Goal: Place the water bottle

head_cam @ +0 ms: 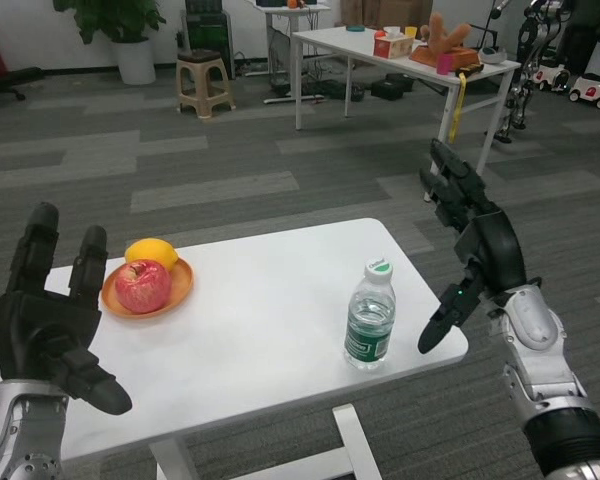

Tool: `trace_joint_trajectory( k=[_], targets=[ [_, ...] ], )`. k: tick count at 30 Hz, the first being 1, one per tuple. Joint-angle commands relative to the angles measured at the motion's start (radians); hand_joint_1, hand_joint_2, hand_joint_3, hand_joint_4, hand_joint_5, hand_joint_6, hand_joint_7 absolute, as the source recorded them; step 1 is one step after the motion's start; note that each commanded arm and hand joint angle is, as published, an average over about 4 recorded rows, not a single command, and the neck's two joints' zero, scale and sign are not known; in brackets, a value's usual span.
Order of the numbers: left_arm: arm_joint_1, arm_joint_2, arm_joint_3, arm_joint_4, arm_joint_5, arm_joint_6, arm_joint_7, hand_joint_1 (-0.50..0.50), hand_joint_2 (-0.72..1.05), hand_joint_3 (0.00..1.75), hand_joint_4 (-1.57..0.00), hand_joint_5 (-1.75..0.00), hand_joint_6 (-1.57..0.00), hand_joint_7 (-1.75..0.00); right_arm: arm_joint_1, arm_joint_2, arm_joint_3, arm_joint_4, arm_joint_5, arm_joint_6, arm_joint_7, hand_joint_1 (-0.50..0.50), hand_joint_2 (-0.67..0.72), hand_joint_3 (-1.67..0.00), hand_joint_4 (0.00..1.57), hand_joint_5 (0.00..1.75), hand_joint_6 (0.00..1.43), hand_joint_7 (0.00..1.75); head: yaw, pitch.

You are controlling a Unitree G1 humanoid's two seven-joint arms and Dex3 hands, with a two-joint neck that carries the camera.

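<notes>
At the lower left of the frame, the robot's left hand (50,325) hovers over the near corner of the white counter (270,300), fingers spread wide and holding nothing. At the lower right, the right hand (475,245) is raised beside the counter's right edge, also wide and empty, its thumb pointing down toward the counter's corner. The water bottle (370,315) stands upright near the counter's right front edge, just left of the right hand and apart from it, its white cap on. Toward the counter's left side, an orange plate (178,290) carries a red apple (143,286) with a yellow lemon (152,252) touching it behind. Beyond, across grey carpet, a second white table (340,45) at the upper right holds assorted items, a plastic stool (204,83) sits at upper centre-left, and a potted plant (125,35) stands at the upper left.
</notes>
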Motion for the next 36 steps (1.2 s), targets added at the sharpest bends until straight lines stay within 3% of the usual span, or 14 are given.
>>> trace_joint_trajectory(
  k=[1,9,19,36],
  targets=[
    [0.004,0.008,0.008,-0.007,0.000,-0.002,0.002,-0.50,-0.64,0.02,0.00,0.00,0.00,0.00,0.004,-0.015,-0.002,-0.096,0.009,0.000,-0.015,-0.46,0.71,0.00,0.00,0.00,0.00,0.00,-0.002,0.000],
    [0.004,0.011,0.018,-0.028,0.008,0.001,0.003,-0.50,-0.64,0.09,0.00,0.00,0.00,0.00,-0.018,-0.029,0.046,-0.194,0.009,0.003,-0.027,-0.46,0.68,0.00,0.00,0.00,0.00,0.00,-0.003,-0.001],
    [-0.003,0.019,0.033,-0.053,0.020,0.003,0.006,-0.50,-0.64,0.02,0.00,0.00,0.00,0.00,-0.033,-0.029,0.088,-0.207,0.009,0.003,-0.028,-0.46,0.66,0.00,0.00,0.00,0.00,0.00,-0.006,0.001],
    [-0.003,0.022,0.040,-0.077,0.031,0.010,0.008,-0.50,-0.64,0.09,0.00,0.00,0.00,0.00,-0.034,-0.029,0.102,-0.213,0.009,0.003,-0.028,-0.46,0.66,0.00,0.00,0.00,0.00,0.00,-0.006,-0.001]
  ],
)
